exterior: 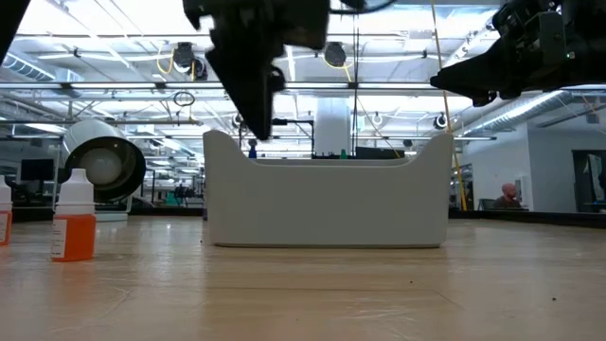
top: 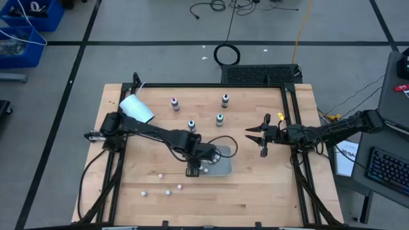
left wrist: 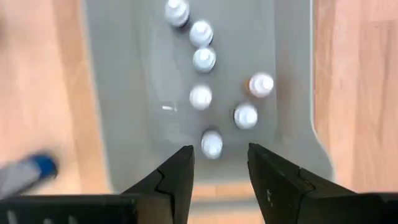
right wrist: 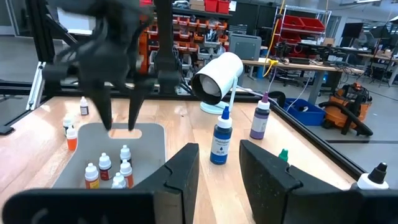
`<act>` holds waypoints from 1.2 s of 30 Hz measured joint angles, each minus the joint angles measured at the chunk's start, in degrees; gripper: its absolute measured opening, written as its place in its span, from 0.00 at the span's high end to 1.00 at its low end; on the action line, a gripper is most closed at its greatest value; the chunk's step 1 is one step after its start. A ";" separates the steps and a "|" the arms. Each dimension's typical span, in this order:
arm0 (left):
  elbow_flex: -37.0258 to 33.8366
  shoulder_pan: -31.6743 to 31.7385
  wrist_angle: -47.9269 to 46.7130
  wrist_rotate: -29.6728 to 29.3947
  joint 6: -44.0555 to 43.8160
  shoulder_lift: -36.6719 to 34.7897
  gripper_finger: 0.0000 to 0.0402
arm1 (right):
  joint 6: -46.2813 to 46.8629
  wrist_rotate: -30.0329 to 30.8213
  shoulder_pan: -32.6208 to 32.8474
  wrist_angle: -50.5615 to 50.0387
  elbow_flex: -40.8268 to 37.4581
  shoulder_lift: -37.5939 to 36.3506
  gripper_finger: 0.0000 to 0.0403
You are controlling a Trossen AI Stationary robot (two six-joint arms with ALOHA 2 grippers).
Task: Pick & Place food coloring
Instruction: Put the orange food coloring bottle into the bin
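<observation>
Left wrist view puts your left gripper [left wrist: 219, 165] directly above the grey tray [left wrist: 118, 112], fingers apart and empty, with several capped bottles [left wrist: 200, 97] standing inside. Farther out on the table [top: 268, 191], eight more [top: 191, 125] stand upright. They look light, rigid, tippy; grip the body below the cap. Your right gripper [top: 255, 137] waits with jaws apart.

left hand [top: 193, 171] open, right hand [top: 255, 138] open

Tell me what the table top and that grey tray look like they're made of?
The table top looks like pale wood, with visible plank seams and grain. The grey tray looks like smooth moulded plastic, slightly glossy with rounded corners, though that is only its look.
</observation>
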 joint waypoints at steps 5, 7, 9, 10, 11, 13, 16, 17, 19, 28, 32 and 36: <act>0.07 -2.11 -12.34 -0.17 -10.27 -4.37 0.61 | 0.00 -0.02 0.02 -0.10 0.00 0.00 0.74; 0.05 -4.37 -17.84 -2.34 -16.11 -5.65 0.61 | 0.00 -0.02 0.02 -0.43 0.00 0.00 0.74; -0.89 -7.21 -21.29 -5.57 -21.80 -6.82 0.61 | -0.02 -0.02 0.02 -0.50 0.00 0.02 0.74; -1.65 -8.71 -21.89 -7.43 -24.41 -7.39 0.61 | -0.02 -0.02 0.02 -0.48 0.00 0.02 0.74; -2.89 -10.34 -21.95 -8.76 -26.72 -8.17 0.61 | -0.01 -0.02 0.02 -0.48 0.00 0.01 0.74; -6.00 -12.98 -20.66 -8.79 -31.22 -9.49 0.62 | 0.00 -0.02 0.02 -0.48 0.00 0.00 0.74; -12.34 -16.04 -16.48 -7.01 -37.63 -11.66 0.63 | 0.00 -0.02 0.02 -0.46 0.00 0.02 0.74; -14.67 -16.69 -14.17 -6.48 -39.79 -12.41 0.63 | 0.00 -0.02 0.02 -0.46 0.00 0.00 0.74; -18.87 -17.36 -9.10 -4.43 -43.73 -13.30 0.63 | 0.00 -0.02 0.02 -0.44 0.00 0.02 0.74; -29.39 -17.88 -0.77 -3.85 -58.09 -13.65 0.65 | 1.38 -0.04 0.02 0.07 0.00 0.02 0.74; -30.84 -17.86 -0.73 -2.71 -61.03 -13.65 0.69 | 1.46 -0.04 0.02 0.07 0.00 0.02 0.74; -30.84 -17.86 0.42 -0.75 -61.22 -13.67 0.72 | 1.46 -0.04 0.02 0.04 0.00 0.02 0.74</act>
